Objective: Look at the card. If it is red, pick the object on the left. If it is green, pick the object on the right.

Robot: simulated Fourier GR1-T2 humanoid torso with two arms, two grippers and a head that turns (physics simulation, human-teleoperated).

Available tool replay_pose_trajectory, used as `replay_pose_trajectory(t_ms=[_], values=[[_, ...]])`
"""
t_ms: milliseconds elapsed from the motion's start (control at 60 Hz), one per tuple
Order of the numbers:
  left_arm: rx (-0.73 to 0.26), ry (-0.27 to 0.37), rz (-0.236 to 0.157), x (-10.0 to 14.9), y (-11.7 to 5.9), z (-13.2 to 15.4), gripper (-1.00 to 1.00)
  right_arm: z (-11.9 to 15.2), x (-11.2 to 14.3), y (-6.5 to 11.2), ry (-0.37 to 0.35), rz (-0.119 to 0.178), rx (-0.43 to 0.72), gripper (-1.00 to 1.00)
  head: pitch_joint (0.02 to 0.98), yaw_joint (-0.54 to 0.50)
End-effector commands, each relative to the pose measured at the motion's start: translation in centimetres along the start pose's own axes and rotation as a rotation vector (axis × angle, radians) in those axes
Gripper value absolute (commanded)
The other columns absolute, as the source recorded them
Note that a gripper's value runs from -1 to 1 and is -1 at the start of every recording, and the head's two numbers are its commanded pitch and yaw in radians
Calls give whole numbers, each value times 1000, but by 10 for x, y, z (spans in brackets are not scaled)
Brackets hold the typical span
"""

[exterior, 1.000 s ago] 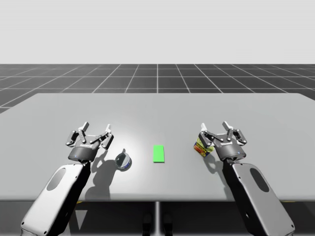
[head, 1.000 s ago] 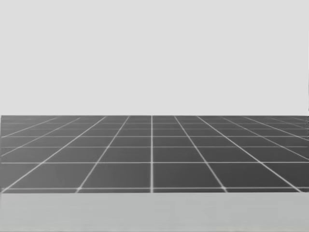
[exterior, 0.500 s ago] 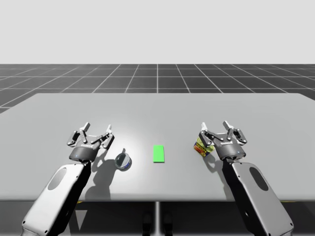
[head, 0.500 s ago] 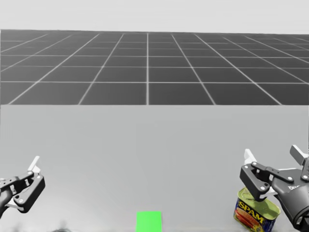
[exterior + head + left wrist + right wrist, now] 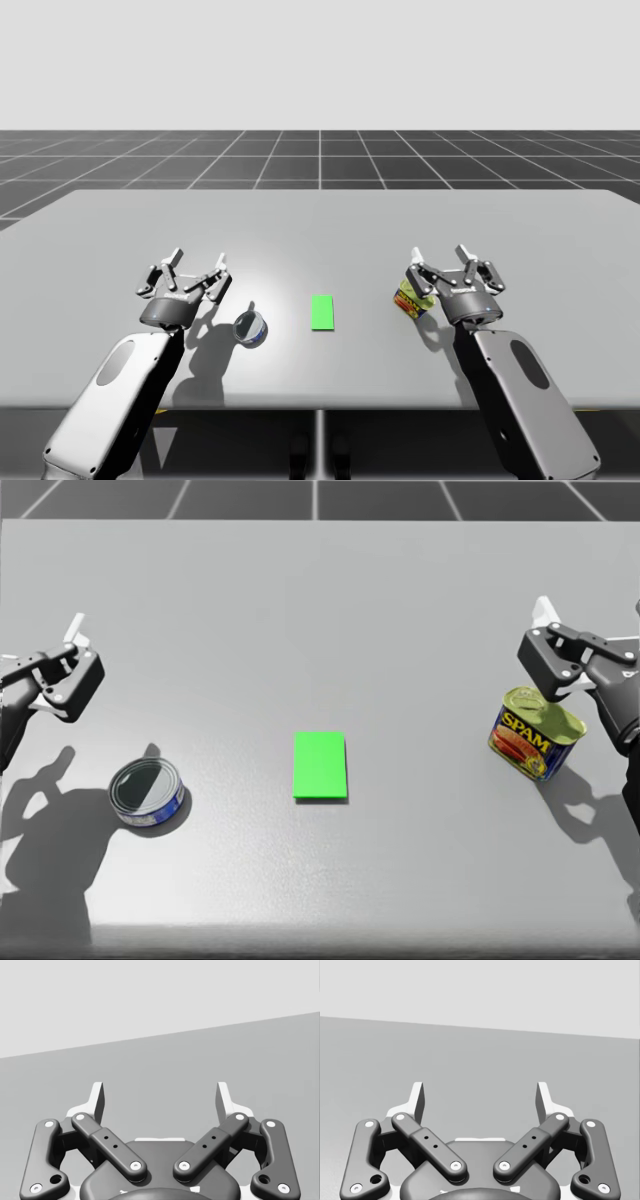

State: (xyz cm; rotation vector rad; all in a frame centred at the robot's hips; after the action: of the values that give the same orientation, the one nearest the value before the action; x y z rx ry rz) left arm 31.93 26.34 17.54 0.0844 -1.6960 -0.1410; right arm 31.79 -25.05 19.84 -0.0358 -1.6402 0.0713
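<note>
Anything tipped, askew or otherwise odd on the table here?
The short round blue can left of the green card stands flat, its shiny top facing up. The blue-and-yellow rectangular can right of the card also looks upright, standing flat.

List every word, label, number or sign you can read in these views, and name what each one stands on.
Blue and yellow rectangular can: one word in large yellow letters on its blue side, a brand mark, so not quoted here. The smaller print around it is too blurred to read.
Round blue can: nothing legible on its side or its lid.
Green card: plain, with no writing or sign.
</note>
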Motion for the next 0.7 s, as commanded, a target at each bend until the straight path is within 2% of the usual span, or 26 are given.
replay_pose_trajectory(t_ms=[17,317,417,700], values=[[-3,-1,2,0,0,-1,-1000,0,2,0,-6,-4,0,-1000,861,-11],[-4,0,1,0,0,0,-1000,2,5,0,-11,-6,2,-1000,872,-27],[-5,-1,2,1,-1,0,-1000,2,5,0,-11,-6,2,-1000,867,-67],[-10,-1,0,1,-4,0,-1000,2,5,0,-10,-9,3,-1000,869,-264]])
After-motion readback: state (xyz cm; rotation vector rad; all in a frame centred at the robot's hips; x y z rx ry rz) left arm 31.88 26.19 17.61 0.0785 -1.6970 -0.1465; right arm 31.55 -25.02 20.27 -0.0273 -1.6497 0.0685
